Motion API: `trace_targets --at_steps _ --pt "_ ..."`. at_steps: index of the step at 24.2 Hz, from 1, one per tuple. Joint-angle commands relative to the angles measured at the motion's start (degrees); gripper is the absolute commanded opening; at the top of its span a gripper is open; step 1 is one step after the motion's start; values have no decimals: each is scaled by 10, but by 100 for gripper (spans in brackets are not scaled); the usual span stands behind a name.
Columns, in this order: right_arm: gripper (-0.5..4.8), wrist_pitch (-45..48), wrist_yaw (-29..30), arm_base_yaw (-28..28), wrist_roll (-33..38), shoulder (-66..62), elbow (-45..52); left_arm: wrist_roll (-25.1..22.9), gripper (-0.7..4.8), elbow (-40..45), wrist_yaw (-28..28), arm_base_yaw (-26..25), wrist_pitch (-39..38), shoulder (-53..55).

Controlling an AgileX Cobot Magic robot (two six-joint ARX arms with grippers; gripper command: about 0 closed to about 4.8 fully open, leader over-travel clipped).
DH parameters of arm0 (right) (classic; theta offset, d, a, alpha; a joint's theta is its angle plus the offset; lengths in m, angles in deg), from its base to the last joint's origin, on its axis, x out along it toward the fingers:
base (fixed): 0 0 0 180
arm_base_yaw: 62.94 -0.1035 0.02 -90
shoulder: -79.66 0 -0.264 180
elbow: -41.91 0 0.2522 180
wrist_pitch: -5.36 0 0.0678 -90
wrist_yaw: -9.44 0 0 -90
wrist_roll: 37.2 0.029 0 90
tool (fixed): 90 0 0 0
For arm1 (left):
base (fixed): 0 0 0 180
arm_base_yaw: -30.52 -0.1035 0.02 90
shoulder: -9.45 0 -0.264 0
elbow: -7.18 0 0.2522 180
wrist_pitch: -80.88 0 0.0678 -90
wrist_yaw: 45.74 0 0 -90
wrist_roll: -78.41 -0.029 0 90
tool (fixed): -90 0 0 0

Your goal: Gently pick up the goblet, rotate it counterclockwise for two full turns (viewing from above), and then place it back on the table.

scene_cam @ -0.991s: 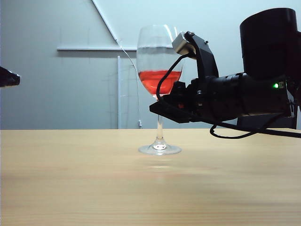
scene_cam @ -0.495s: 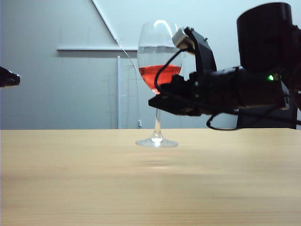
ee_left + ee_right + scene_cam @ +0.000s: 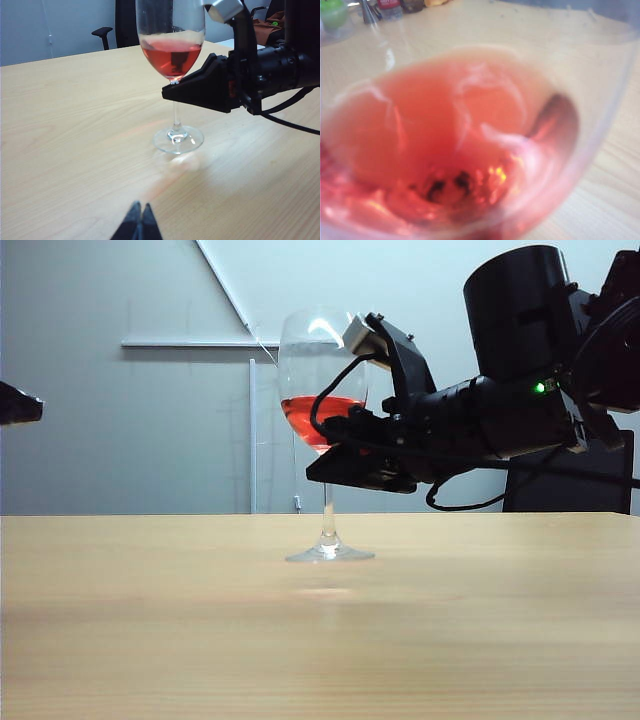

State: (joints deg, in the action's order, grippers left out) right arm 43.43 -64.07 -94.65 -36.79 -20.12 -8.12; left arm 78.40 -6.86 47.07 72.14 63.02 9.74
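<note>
I see the goblet point(image 3: 323, 430) near the middle of the exterior view, a little left of centre, its bowl in the upper half of the frame with red liquid point(image 3: 318, 416) filling the lower part of the bowl. The glass leans slightly, rim tipped toward the left. Its foot point(image 3: 329, 552) sits low against the worktop point(image 3: 300, 640); I cannot tell from this angle whether the foot touches the wood or hangs just above it.

My right hand point(image 3: 335, 462) reaches in from the right of the frame and meets the goblet just under the bowl, at the top of the stem point(image 3: 328, 508). The jaws are pressed nearly together and pinching the stem there. In the left wrist view the same hand point(image 3: 176, 90) comes in from the right of the frame, its dark wedge-shaped tip right at the base of the bowl, with the foot point(image 3: 178, 139) below it over the pale wood point(image 3: 75, 125).

The right wrist view is filled by the bowl point(image 3: 470, 140) seen very close and blurred, pink-red liquid inside.

My left hand point(image 3: 139, 225) shows at the bottom edge of its wrist view, fingers pressed together with nothing between them, well apart from the goblet. In the exterior view it is a dark tip point(image 3: 18, 403) at the far left edge.
</note>
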Motion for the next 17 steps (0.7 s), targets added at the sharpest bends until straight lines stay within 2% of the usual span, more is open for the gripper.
trace_targets --at_steps 1,17 --pt "-5 7 1 -1 18 8 -12 0 -5 -2 -2 0 3 0" --pt "-5 2 1 -1 30 8 -20 0 -5 -2 -2 0 3 0"
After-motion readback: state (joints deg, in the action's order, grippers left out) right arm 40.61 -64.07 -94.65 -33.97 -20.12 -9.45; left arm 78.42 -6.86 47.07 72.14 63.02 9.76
